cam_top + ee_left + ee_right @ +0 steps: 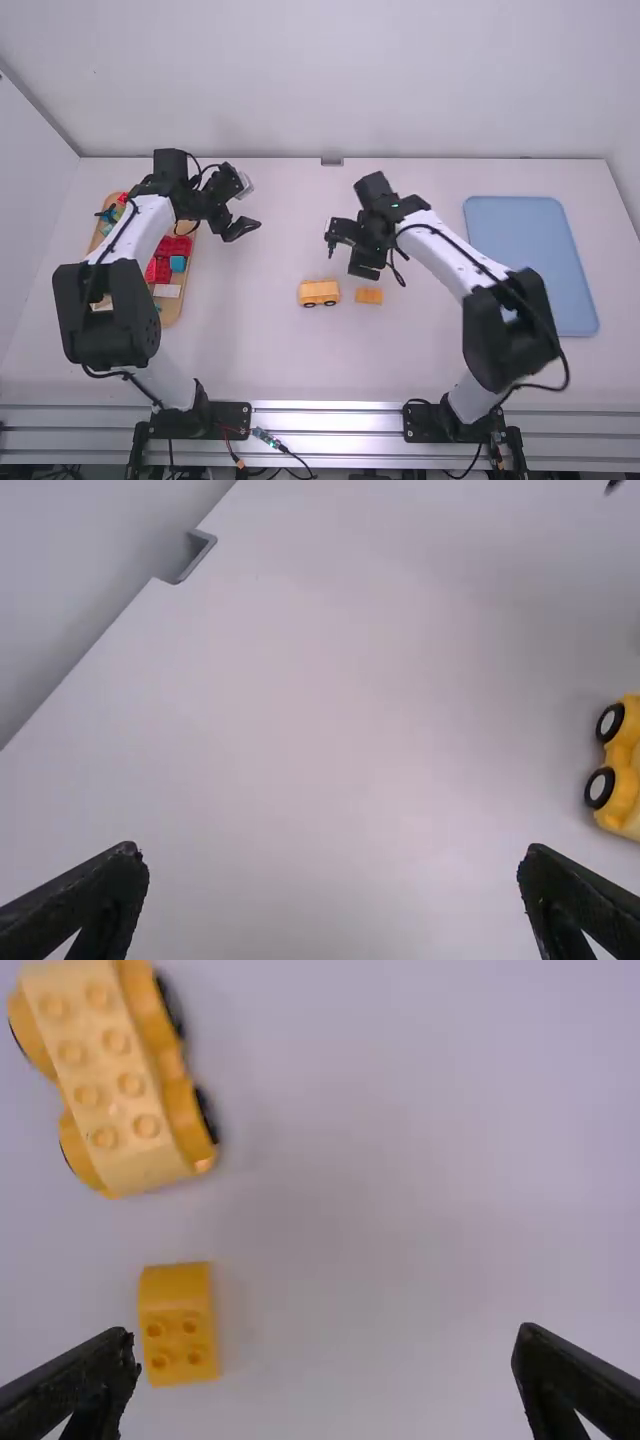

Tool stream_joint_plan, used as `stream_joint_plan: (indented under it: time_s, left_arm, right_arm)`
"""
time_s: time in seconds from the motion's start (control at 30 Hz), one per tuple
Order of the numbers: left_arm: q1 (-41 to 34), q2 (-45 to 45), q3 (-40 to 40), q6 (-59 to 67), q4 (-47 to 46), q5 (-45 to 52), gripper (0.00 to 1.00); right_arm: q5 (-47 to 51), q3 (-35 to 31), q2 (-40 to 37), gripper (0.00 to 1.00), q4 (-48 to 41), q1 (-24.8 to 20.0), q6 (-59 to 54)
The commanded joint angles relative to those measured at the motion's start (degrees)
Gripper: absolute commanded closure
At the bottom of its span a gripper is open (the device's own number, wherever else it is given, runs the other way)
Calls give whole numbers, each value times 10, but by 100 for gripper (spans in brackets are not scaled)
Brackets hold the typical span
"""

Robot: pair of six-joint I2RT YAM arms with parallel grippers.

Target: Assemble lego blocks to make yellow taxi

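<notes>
In the high view, the car [319, 292] stands wheels-down on the counter [250, 350], just below centre, studs up in the right wrist view, presumably to take the block [368, 296] to its right. Our right claw [346, 264], spread and empty near centre, seems placed for that block; our left claw [254, 205], upper left, is open and empty too, leaving room.

From my remote stn I had the L arm [107, 312] bent fwd, L gripper [252, 207] angled toward the ctr, and the R arm [508, 335] leaning inward, R gripper [346, 259] tipped down, both sets of jaws wide apart.
</notes>
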Motion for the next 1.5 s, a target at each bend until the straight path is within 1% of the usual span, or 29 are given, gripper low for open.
stream_joint_plan:
  time_s: [0.0,0.07,0.13,0.17,0.2,0.23,0.3,0.37,0.4,0.47,0.57,0.6,0.63,0.67,0.77,0.8,0.83,0.9,0.93,0.97,1.0,1.1,1.17,1.23,1.3,1.37,1.47]
  left_arm:
    - [-1,2,11,-14,-5,17,1]
    - [-4,2,11,1,-11,28,1]
    - [-9,2,11,60,-35,62,1]
    - [-10,2,11,71,-40,69,1]
    - [-13,2,11,96,-53,87,1]
    - [-12,2,11,103,-56,92,1]
    - [-12,2,9,110,-60,105,1]
    - [-19,2,2,103,-57,104,1]
    - [-19,2,1,103,-57,102,1]
    - [-19,2,-13,103,-62,105,1]
    - [-21,2,-31,106,-56,127,1]
    - [-26,2,-40,105,-50,137,1]
    - [-33,2,-58,103,-33,152,1]
    - [-33,2,-60,103,-31,153,1]
    - [-50,2,-105,104,23,164,1]
    - [-52,2,-110,104,31,162,1]
    - [-63,2,-129,104,58,153,1]
    - [-86,2,-162,104,105,133,1]
    - [-107,2,-194,103,152,131,1]
    - [-108,2,-197,103,158,132,1]
    - [-117,2,-213,104,184,137,1]
    - [-142,2,-271,110,286,188,1]
    - [-146,2,-296,107,330,213,1]
    - [-146,2,-332,77,401,245,1]
    - [-146,2,-346,52,431,250,1]
    - [-146,2,-369,0,484,252,1]
    - [-143,2,-385,-31,512,251,1]
  right_arm:
    - [-96,-2,-78,1,-2,-41,-17]
    - [-157,-21,-111,1,0,-63,-46]
    - [-258,-67,-155,1,5,-101,-119]
    - [-277,-78,-162,1,9,-110,-132]
    - [-332,-117,-179,1,27,-132,-166]
    - [-348,-132,-183,1,36,-139,-171]
    - [-391,-182,-189,1,78,-161,-177]
    - [-415,-263,-189,1,151,-189,-177]
    - [-416,-272,-189,1,159,-193,-177]
    - [-439,-339,-189,1,216,-209,-177]
    - [-472,-390,-189,1,277,-217,-178]
    - [-488,-412,-189,1,309,-221,-180]
    - [-503,-447,-189,1,374,-222,-176]
    - [-504,-450,-189,1,380,-222,-175]
    - [-497,-505,-189,1,489,-210,-140]
    - [-493,-510,-189,1,499,-209,-133]
    - [-470,-526,-189,1,538,-200,-102]
    - [-430,-540,-189,1,570,-189,-63]
    - [-404,-546,-189,1,579,-180,-45]
    - [-403,-546,-189,1,579,-179,-45]
    - [-398,-547,-188,1,578,-175,-47]
    - [-399,-547,-159,1,616,-172,-41]
    - [-413,-545,-133,1,635,-178,-43]
    - [-454,-533,-84,1,653,-198,-63]
    - [-479,-523,-59,1,659,-209,-70]
    - [-510,-494,-1,1,659,-227,-74]
    - [-539,-456,56,1,652,-236,-72]
